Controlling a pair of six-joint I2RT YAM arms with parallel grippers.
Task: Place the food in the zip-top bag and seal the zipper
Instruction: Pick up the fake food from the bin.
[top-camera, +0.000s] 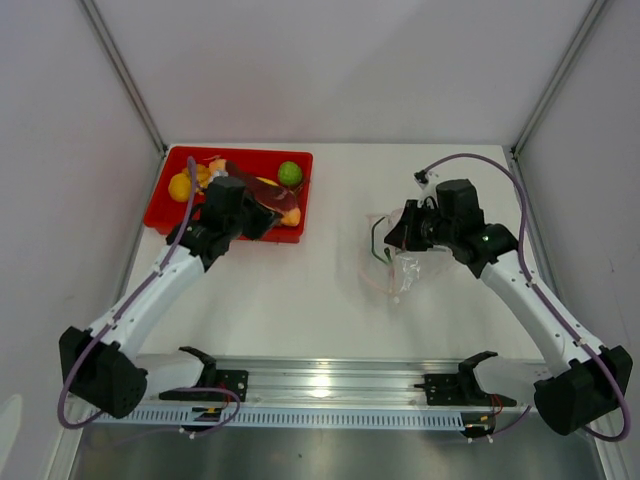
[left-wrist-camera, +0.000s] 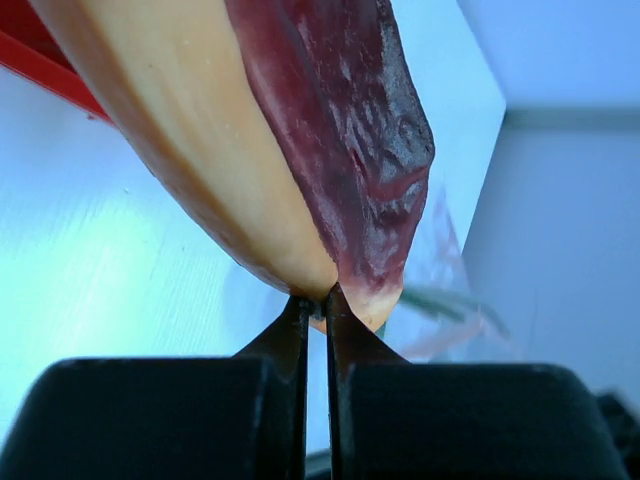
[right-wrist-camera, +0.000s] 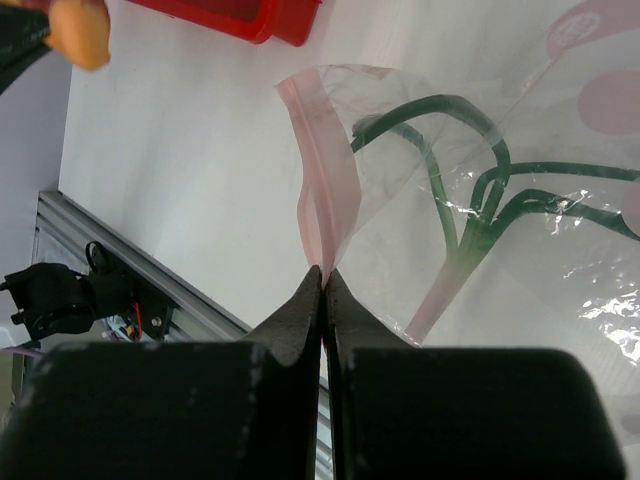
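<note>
My left gripper (left-wrist-camera: 315, 298) is shut on the tip of a food slice (left-wrist-camera: 300, 130) with yellow flesh and a dark red face. In the top view that gripper (top-camera: 263, 222) holds the slice (top-camera: 262, 192) over the front right of the red tray. A yellow lemon (top-camera: 180, 187), a green lime (top-camera: 290, 173) and orange pieces lie in the tray. My right gripper (right-wrist-camera: 322, 270) is shut on the pink zipper (right-wrist-camera: 315, 170) of the clear zip-top bag (right-wrist-camera: 520, 250). Green stems (right-wrist-camera: 450, 190) show through the bag. From above, the right gripper (top-camera: 393, 238) is at the bag (top-camera: 405, 270), right of centre.
The red tray (top-camera: 160, 222) stands at the back left of the white table; its corner (right-wrist-camera: 250, 15) also shows in the right wrist view. A metal rail (top-camera: 330, 385) with both arm bases runs along the near edge. Walls close in the left, right and back.
</note>
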